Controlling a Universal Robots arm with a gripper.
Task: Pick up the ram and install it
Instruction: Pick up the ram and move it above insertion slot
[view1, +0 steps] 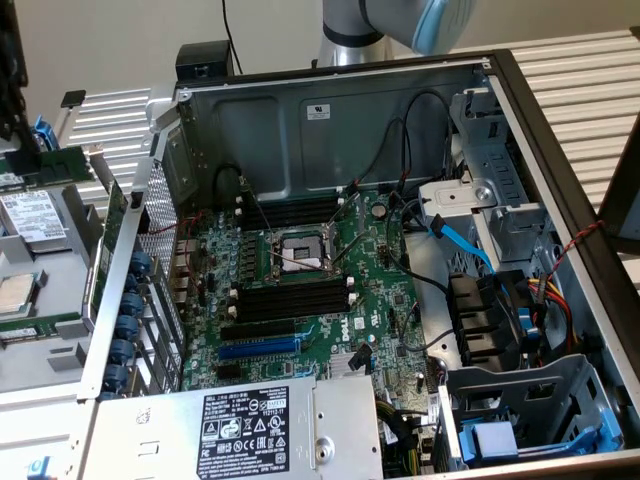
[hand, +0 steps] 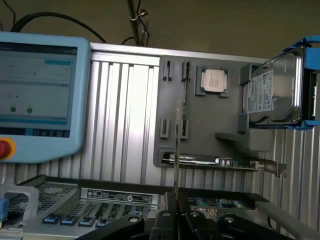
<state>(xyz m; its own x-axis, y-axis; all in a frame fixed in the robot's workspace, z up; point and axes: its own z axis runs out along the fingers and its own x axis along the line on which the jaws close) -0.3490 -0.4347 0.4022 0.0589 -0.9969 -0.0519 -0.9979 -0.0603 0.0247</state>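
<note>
Black gripper (hand: 177, 214), closed nearly fully, pinches the thin, narrow circuit-board ram (hand: 177, 145) by its flat faces. The ram is near the open grey metal computer case (view1: 330, 110), its far edge apparently left free for seating.

Pincer (hand: 177, 201) clamped tight; arm (view1: 352, 30) high in ext. view.

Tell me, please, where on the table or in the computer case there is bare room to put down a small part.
Bare ribbed table lies between the teach pendant and the grey holder; more lies beyond the case rim at the exterior view's right. Inside the case, cables and the drive cage crowd the room beside the motherboard.
</note>
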